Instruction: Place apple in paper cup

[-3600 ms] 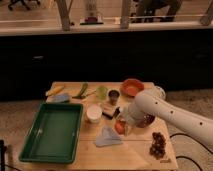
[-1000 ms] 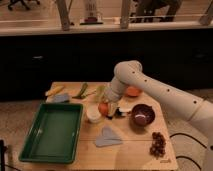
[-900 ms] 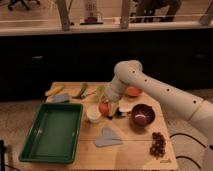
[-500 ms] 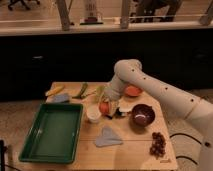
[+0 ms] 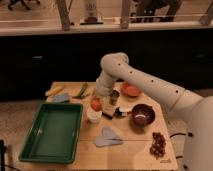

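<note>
Apple (image 5: 95, 105) — seemingly clenched in the hand (image 5: 97, 101) — hangs just above the paper cup (image 5: 93, 116); not yet inside.

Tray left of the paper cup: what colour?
The tray is green (camera view); gripper holds apple over paper cup.

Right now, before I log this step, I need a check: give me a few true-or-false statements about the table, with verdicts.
1. The pincer holds the apple just above the paper cup. True.
2. The grapes lie in the green tray. False: they lie on the table, near its front right corner.
3. The dark brown bowl stands to the picture's right of the paper cup. True.
4. The grey cloth lies in the green tray. False: it lies on the table, beside the tray.
</note>
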### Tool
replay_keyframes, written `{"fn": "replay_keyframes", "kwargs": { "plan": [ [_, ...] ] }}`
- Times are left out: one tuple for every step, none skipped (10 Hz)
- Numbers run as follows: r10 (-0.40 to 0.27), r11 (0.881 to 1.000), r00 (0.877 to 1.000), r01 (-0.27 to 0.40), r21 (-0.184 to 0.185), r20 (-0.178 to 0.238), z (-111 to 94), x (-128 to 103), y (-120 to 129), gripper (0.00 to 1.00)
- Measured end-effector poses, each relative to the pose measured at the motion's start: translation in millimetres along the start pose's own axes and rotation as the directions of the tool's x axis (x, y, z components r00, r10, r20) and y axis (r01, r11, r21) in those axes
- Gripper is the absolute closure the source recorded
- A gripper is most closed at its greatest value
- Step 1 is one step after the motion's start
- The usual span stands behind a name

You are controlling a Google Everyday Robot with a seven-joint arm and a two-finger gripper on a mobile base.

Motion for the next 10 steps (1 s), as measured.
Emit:
{"fn": "replay_keyframes", "kwargs": {
  "plan": [
    [-0.010, 1.000, 1.000, 0.010, -0.005, -0.001, -0.6, 0.5, -2.6, 0.99],
    [-0.011, 1.000, 1.000, 0.011, -0.008, -0.001, 0.0, 2.4, -3.0, 0.99],
    [-0.011, 1.000, 1.000, 0.011, -0.012, 0.000, 0.9, 3.2, -3.0, 0.95],
    [-0.008, 1.000, 1.000, 0.008, -0.014, 0.000, 2.3, 4.5, -3.9, 0.85],
    [-0.007, 1.000, 1.000, 0.007, -0.016, 0.002, 4.1, 4.8, -5.0, 0.73],
    [-0.007, 1.000, 1.000, 0.007, -0.019, 0.004, 5.2, 4.7, -5.6, 0.63],
    [-0.009, 1.000, 1.000, 0.009, -0.022, 0.006, 6.1, 4.4, -6.6, 0.53],
    [-0.012, 1.000, 1.000, 0.012, -0.022, 0.005, 6.2, 4.8, -7.6, 0.43],
    [-0.014, 1.000, 1.000, 0.014, -0.023, 0.005, 6.2, 5.0, -7.9, 0.35],
    [-0.015, 1.000, 1.000, 0.015, -0.026, 0.005, 6.2, 5.7, -7.9, 0.26]
  ]
}}
